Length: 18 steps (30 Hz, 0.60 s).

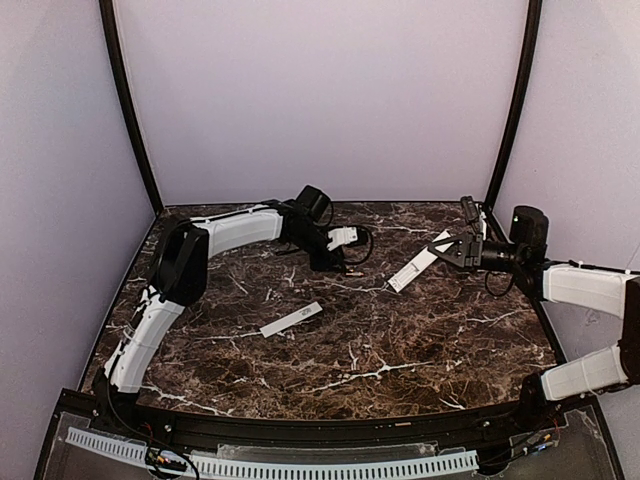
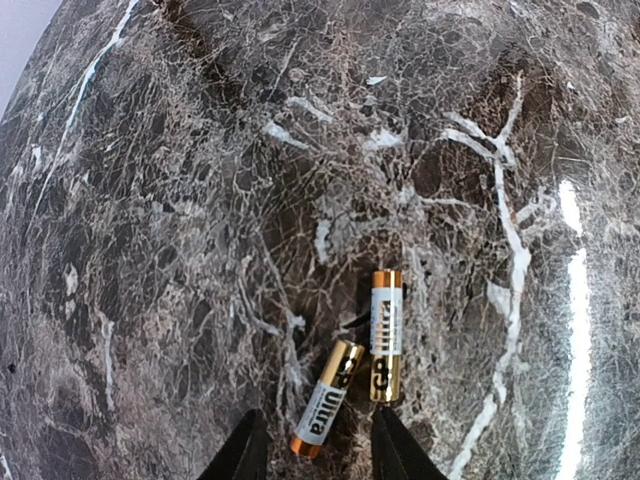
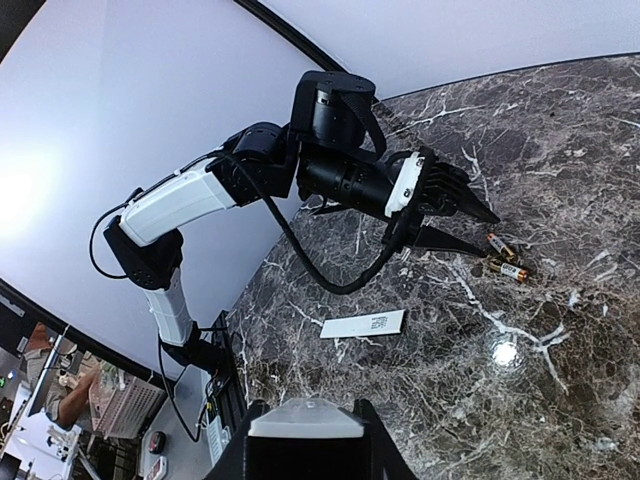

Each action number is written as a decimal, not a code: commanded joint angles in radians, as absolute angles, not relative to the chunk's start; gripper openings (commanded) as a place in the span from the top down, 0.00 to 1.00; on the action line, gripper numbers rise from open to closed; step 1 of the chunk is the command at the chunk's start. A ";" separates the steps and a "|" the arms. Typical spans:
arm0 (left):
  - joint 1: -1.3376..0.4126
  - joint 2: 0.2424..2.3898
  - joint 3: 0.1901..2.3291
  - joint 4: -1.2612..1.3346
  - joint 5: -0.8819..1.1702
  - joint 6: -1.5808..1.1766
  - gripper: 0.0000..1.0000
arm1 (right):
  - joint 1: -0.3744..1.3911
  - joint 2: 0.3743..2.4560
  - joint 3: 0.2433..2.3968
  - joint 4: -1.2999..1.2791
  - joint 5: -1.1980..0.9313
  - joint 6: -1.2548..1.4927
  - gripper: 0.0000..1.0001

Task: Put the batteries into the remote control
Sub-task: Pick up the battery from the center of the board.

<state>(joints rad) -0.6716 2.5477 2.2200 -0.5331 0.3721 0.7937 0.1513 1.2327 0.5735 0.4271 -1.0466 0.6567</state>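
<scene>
The remote control [image 1: 418, 264] is a slim white bar, held slantwise over the dark marble tabletop [image 1: 400, 360] toward its far right corner, one end reaching up to the right pincer [image 1: 452, 248] and the other pointing down toward the middle of the tabletop; whether that lower end touches the marble cannot be told. The right pincer is pinching the remote control by its end, and in the right wrist view the white end sits pressed between the two black fingers [image 3: 262, 440]. Further left, near the far edge and about midway along it, two gold-and-white batteries lie on the marble just beside each other: the straight battery [image 2: 386, 335] and the slanted battery [image 2: 326, 398], whose label reads "Ultra". The left pincer [image 2: 320, 452] hangs low over them with its fingers spread, one dark fingertip on each side of the slanted battery's orange end, neither one clearly touching it. A thin flat white strip [image 1: 291, 320] lies alone left of the tabletop's middle, well apart from batteries and remote control
</scene>
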 commanded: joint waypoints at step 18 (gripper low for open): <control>-0.634 2.601 2.258 -0.558 0.475 0.808 0.78 | 0.117 1.259 0.574 0.470 -1.086 0.655 1.00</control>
<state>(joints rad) -0.6418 2.5931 2.2398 -0.5255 0.4381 0.8017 0.1257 1.2480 0.5735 0.4271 -1.0615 0.6563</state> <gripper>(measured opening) 0.233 0.221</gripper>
